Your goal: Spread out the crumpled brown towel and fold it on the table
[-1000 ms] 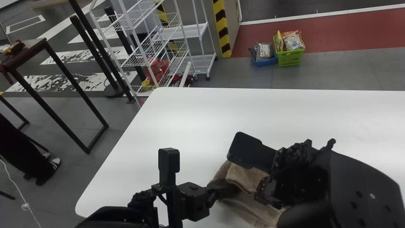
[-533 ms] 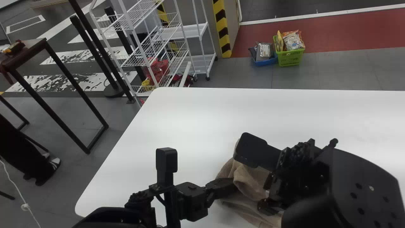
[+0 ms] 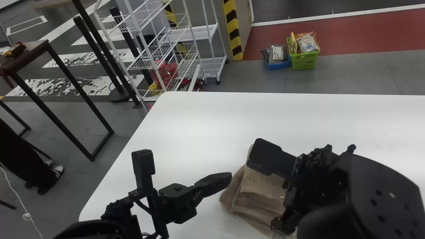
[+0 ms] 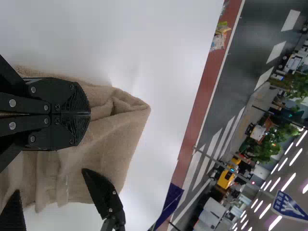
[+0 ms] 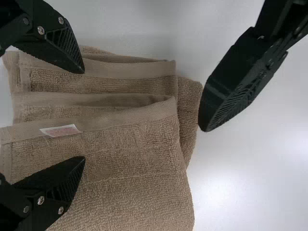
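Observation:
The brown towel lies layered and folded on the white table, its far corner partly behind the right arm. Just off its left edge is my left gripper, fingers together with nothing between them. My right gripper hangs over the towel's right side. In the left wrist view, the left gripper is shut in front of the towel. In the right wrist view, the right gripper has its fingers apart above the towel, whose stacked edges and small label show between them.
The white table extends beyond the towel, its left edge running diagonally. On the floor past it stand a white wire rack, a green basket and a blue basket. A dark-framed table stands to the left.
The left gripper has come away from the towel toward the left. Where the towel was bunched near its tips, the upper layer now lies flatter. The right gripper has shifted slightly right.

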Controlling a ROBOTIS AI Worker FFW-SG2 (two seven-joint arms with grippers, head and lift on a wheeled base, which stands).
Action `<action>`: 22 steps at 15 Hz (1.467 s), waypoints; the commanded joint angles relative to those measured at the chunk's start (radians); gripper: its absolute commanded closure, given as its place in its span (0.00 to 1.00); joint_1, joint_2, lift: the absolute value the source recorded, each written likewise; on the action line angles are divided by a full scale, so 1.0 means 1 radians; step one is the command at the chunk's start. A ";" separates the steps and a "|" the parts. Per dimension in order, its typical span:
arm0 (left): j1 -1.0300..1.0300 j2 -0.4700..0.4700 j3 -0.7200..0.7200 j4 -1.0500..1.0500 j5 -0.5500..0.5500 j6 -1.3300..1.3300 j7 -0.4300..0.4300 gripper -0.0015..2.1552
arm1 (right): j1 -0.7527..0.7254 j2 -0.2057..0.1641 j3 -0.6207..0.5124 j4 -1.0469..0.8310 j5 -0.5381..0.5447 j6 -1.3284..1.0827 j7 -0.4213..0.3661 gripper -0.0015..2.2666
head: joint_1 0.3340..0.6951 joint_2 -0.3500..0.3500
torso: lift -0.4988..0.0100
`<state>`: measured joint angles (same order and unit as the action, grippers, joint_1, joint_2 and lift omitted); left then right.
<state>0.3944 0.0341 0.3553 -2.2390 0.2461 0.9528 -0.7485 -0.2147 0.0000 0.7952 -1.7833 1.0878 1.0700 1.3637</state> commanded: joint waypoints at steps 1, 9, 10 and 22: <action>0.015 0.000 -0.001 -0.017 0.038 0.010 -0.009 0.90 | 0.000 0.001 0.003 0.001 0.001 0.000 0.003 0.09 | 1.00 1.00 | 0.73; -0.031 0.000 -0.159 0.081 -0.015 -0.012 -0.012 0.90 | 0.025 0.001 -0.005 -0.024 0.000 0.009 0.003 0.09 | 1.00 0.96 | 0.73; -0.045 0.000 -0.165 0.096 -0.013 -0.012 -0.002 0.90 | 0.025 0.001 -0.007 -0.024 0.000 0.009 0.003 0.09 | 1.00 0.95 | 0.73; 0.015 0.003 -0.147 -0.065 0.024 -0.005 0.009 0.90 | 0.008 0.001 -0.025 -0.044 0.000 0.003 0.003 0.09 | 1.00 0.94 | 0.73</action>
<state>0.4056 0.0365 0.2142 -2.2864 0.2509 0.9233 -0.7379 -0.2027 0.0000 0.7676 -1.8296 1.0890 1.0734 1.3637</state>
